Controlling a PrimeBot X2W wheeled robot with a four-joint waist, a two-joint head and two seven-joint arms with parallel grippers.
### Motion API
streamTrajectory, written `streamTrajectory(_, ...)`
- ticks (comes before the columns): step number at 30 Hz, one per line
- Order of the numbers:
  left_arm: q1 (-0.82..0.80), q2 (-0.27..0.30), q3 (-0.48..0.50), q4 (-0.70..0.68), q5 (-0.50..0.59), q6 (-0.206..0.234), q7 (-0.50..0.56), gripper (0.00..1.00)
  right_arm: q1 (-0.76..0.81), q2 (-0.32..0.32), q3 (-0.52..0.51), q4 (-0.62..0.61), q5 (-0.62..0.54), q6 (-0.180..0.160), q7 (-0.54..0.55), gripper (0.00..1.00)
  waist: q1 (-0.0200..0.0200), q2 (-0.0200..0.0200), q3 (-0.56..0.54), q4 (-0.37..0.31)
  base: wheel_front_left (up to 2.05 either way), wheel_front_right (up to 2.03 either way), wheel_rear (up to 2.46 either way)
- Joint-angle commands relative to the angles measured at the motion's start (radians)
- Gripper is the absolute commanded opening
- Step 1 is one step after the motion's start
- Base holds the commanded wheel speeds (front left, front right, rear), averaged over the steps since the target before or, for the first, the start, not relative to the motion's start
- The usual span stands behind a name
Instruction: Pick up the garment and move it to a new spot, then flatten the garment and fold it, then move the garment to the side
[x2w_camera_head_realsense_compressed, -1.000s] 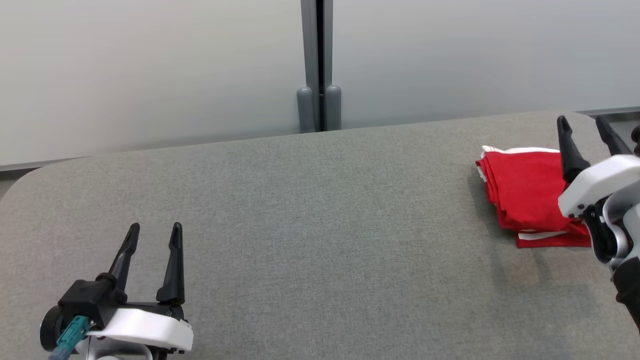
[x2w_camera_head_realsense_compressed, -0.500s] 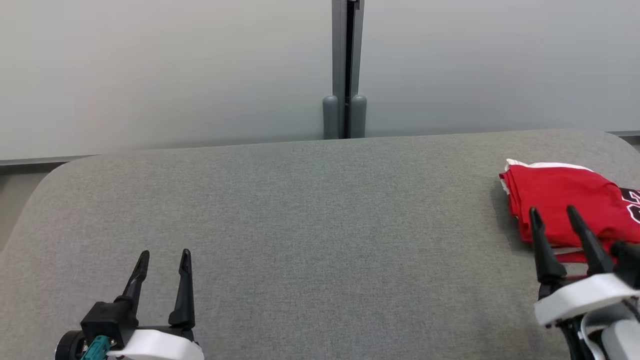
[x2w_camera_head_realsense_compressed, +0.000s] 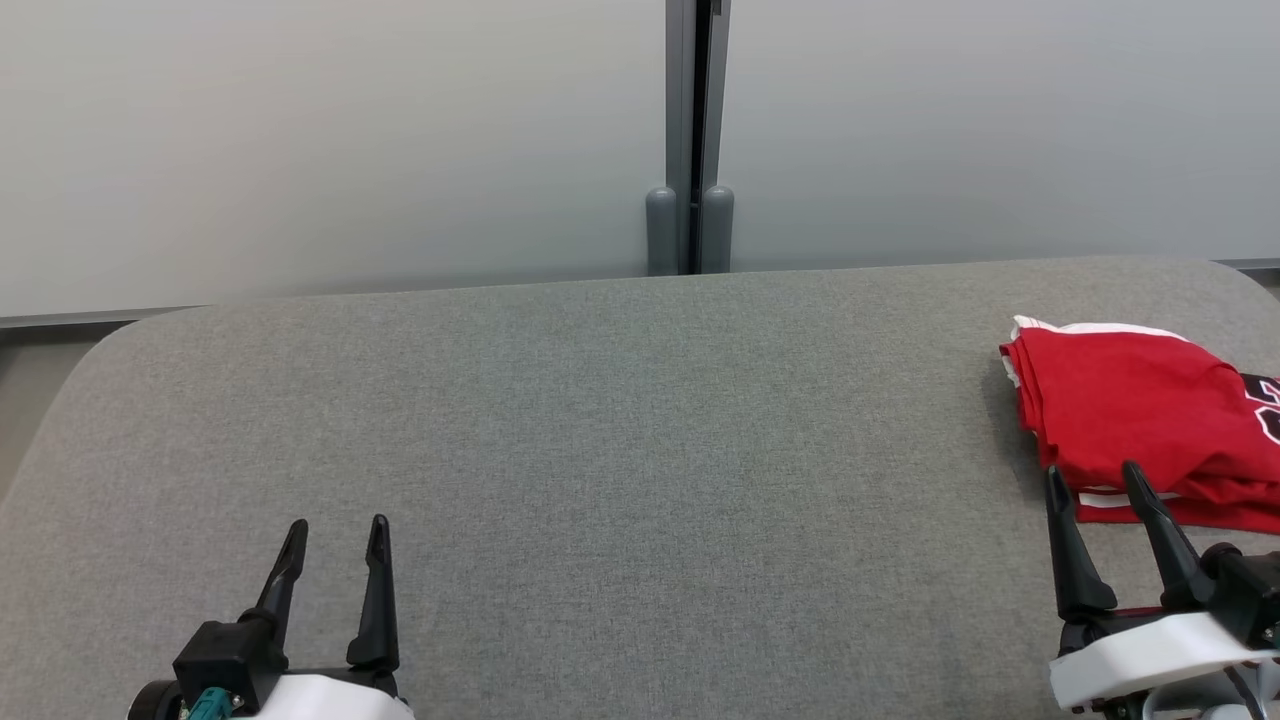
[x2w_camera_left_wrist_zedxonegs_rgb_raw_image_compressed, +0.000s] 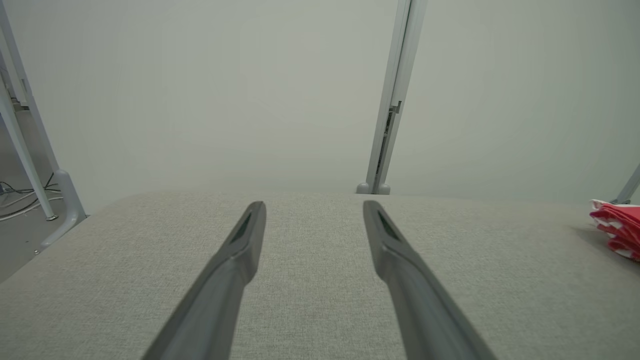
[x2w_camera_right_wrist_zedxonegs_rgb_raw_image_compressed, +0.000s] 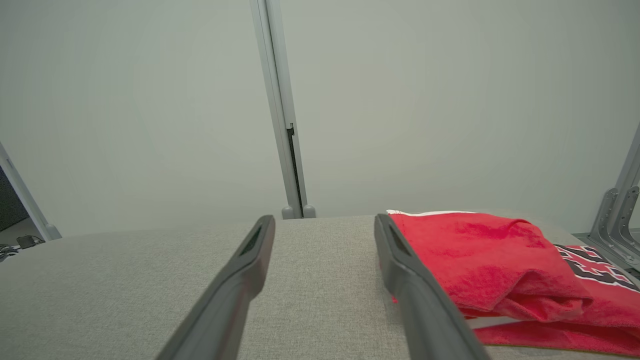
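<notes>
**Now: folded garment (x2w_camera_head_realsense_compressed: 1130, 410) rests at three o'clock**

Grey padded table (x2w_camera_head_realsense_compressed: 640, 450) spans the head view. At its three o'clock edge lies the garment, probably light, soft and limp. A pinch through every layer at the near folded edge should keep the stack together. It is red, white-trimmed, with black-and-white lettering. Right gripper (x2w_camera_head_realsense_compressed: 1091, 469), at five o'clock, stands parted and empty just short of it. Left gripper (x2w_camera_head_realsense_compressed: 338, 523), at seven o'clock, is likewise parted and empty.

We get bright, even light; the garment (x2w_camera_head_realsense_compressed: 1130, 410) throws a faint shadow toward nine o'clock; wrist views blur at six o'clock.
</notes>
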Motion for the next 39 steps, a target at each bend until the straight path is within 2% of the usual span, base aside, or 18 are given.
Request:
streamTrajectory(1,0.009,0.0,0.011,0.003,0.014,-0.006,-0.004,1.0,0.004,0.001,-0.006,-0.008,-0.009,0.0,0.002,1.0,0.0,0.0,0.0,-0.001,0.0,0.0,0.0)
streamTrajectory(11,0.008,-0.032,0.044,0.025,0.039,-0.043,-0.004,1.0,-0.003,0.013,-0.012,-0.008,-0.029,0.0,0.024,1.0,0.0,0.0,0.002,-0.002,0.0,0.0,0.0)
streamTrajectory(12,0.001,-0.035,0.04,0.027,0.039,-0.044,0.001,0.0,0.001,0.017,-0.009,-0.004,-0.023,0.0,0.023,0.0,0.0,0.0,0.002,-0.002,0.0,0.0,0.0)
streamTrajectory(16,0.009,-0.043,0.039,0.051,0.031,-0.045,0.009,0.0,0.016,0.03,-0.006,0.017,-0.015,0.0,0.026,0.0,0.0,0.0,0.003,-0.002,0.0,0.0,0.0)
streamTrajectory(39,-0.041,-0.057,0.109,0.056,-0.351,-0.095,0.116,0.0,-0.012,0.062,-0.066,0.023,0.357,0.0,0.128,0.0,0.0,0.0,0.008,-0.002,0.0,0.0,0.0)
